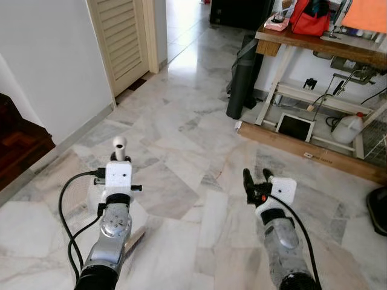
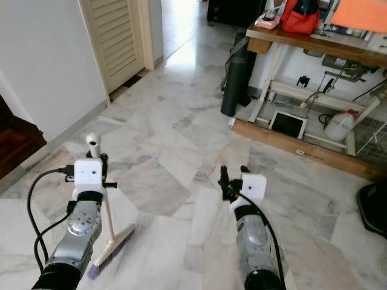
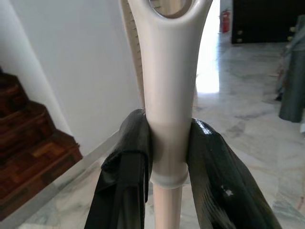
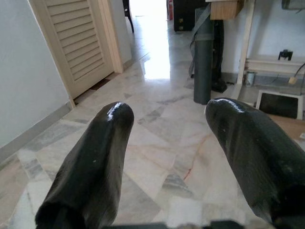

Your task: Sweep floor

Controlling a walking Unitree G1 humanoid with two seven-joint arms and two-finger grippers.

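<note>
My left gripper (image 3: 167,143) is shut on the white handle of a broom (image 3: 167,90), one black finger on each side of it. The handle's looped top (image 1: 120,145) sticks up above the left wrist. The broom's bristle head (image 2: 112,251) rests on the marble floor (image 1: 181,181) beside the left arm. To the right, my right gripper (image 1: 257,177) is held out low over the floor. Its two black fingers (image 4: 95,157) stand apart with nothing between them.
A wooden table (image 1: 302,39) with a red bag (image 1: 309,18) stands at the back right. A dark rolled bag (image 1: 242,78), a tablet (image 1: 295,127), a white jug (image 1: 347,128) and a floor plank (image 1: 302,151) lie by it. Dark wooden stairs (image 1: 18,145) and a louvred door (image 1: 121,36) are on the left.
</note>
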